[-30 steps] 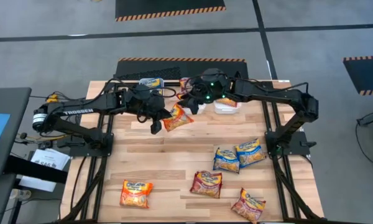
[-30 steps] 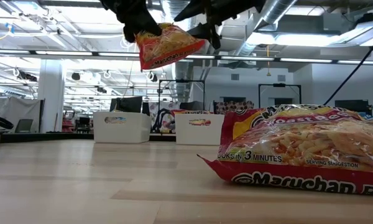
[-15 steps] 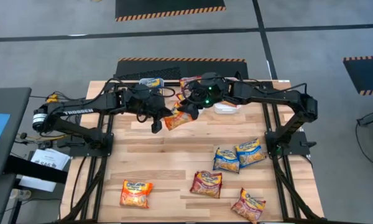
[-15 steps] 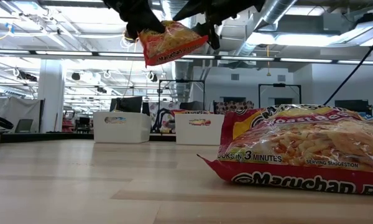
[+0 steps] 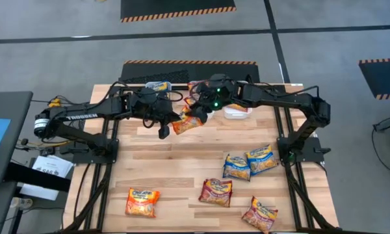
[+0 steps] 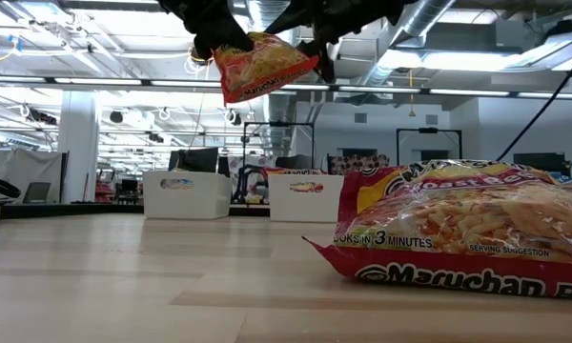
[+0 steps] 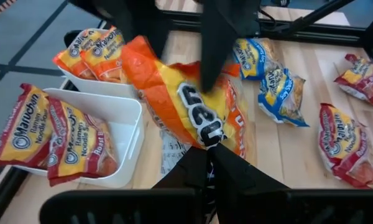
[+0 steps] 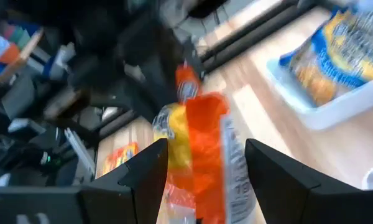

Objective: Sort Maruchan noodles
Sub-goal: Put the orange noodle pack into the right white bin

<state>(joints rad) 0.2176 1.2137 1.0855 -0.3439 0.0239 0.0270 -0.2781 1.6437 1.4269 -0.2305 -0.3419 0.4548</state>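
Nearest the low camera: a maroon Maruchan packet (image 6: 467, 229) lies flat on the wooden table (image 5: 182, 162), glossy w/ yellow noodle artwork and "cooks in 3 minutes" print. In the high view the near part of the table carries loose packets: an orange packet (image 5: 142, 201) at near left, a maroon one (image 5: 216, 192) near centre, another maroon one (image 5: 260, 214) at near right. Two blue packets (image 5: 250, 162) lie touching side by side, farther back on the right.

Mid-table, raised well above the surface: the held orange packet (image 5: 185, 123), crumpled, orange and yellow w/ a white back panel. The left gripper (image 5: 164, 125) is clamped on one end of it; left wrist view shows the dark fingers (image 7: 205, 146) pinched together on the plastic. The right gripper (image 5: 200, 110) sits at the packet's other end w/ fingers spread; right wrist view shows the packet (image 8: 199, 155) between the two open fingers (image 8: 137, 180), not squeezed. Low view: packet (image 6: 262, 65) hangs tilted under both arms.

Far edge: white bins (image 6: 186, 193). Per left wrist view, one bin (image 7: 133, 118) holds maroon packets (image 7: 56, 143), the next bin holds orange packets (image 7: 93, 53). Right wrist view shows a bin (image 8: 336, 106) w/ a blue packet (image 8: 329, 56).
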